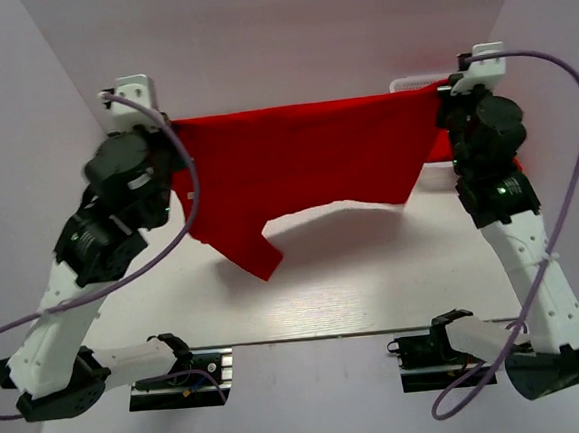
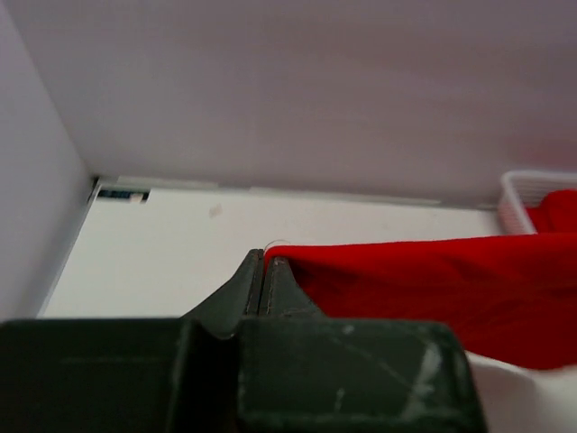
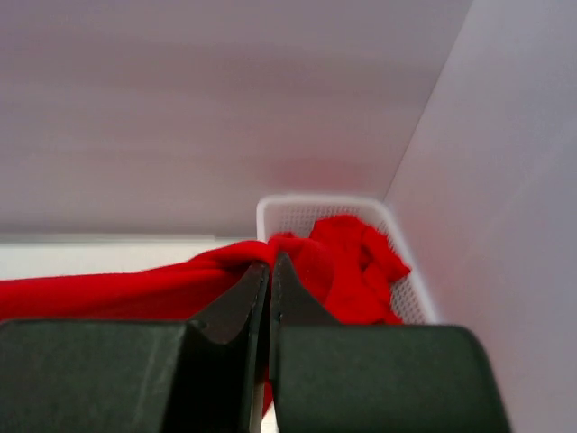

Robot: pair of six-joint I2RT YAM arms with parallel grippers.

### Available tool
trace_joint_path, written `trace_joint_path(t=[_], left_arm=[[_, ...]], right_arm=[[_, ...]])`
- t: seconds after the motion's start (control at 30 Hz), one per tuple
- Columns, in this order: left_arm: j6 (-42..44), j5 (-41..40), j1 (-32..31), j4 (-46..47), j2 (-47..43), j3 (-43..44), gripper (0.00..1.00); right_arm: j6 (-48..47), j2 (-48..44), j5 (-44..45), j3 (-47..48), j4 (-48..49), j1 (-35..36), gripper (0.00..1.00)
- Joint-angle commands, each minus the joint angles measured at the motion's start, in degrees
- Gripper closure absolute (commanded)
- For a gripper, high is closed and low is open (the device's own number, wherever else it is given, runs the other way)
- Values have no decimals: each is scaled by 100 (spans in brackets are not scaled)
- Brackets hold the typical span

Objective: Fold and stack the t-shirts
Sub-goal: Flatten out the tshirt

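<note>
Top external: left gripper [image 1: 173,124] and right gripper [image 1: 443,89] clamp t-shirt [image 1: 305,157] corners, spreading it taut for laying flat.

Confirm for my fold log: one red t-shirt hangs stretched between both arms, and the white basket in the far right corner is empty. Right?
The basket is not empty: the right wrist view shows crumpled red cloth in it. The rest holds.

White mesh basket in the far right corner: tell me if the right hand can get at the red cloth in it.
Probably not: the right hand is shut on the stretched red cloth t-shirt, though the white mesh basket lies close ahead, unobstructed.
</note>
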Motion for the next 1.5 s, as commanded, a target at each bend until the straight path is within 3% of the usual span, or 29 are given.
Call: trace_joint_path(t=[0.0,0.13,0.47,0.7,0.83,0.97,1.13,1.33,1.47], left_arm=[[1132,1126,28,850,-261,370,100],[1282,1929,-24,437,-208,1098,100],[1590,3441,28,43,-322,1881,100],[1529,3337,28,-134,-138,2120,100],[1476,2398,-24,225,11,1524,100],[872,1800,45,813,186,217,100],[132,429,238,964,836,-604,100],[-10,839,1152,1386,2233,-623,100],[122,1182,1732,2017,3584,-124,100]], right_arm=[[-324,-468,189,711,51,-11,100],[-562,-767,-83,1081,-256,-19,100],[-580,-1427,-567,1661,-600,-28,100],[-554,-1445,-541,1670,-652,-19,100],[-352,-1418,-189,1232,-512,-11,100],[358,-902,-66,135,-344,-11,100],[1106,28,-224,-904,199,-28,100],[1257,1565,-93,-748,656,-54,100],[1196,2640,-302,17,684,-142,100]])
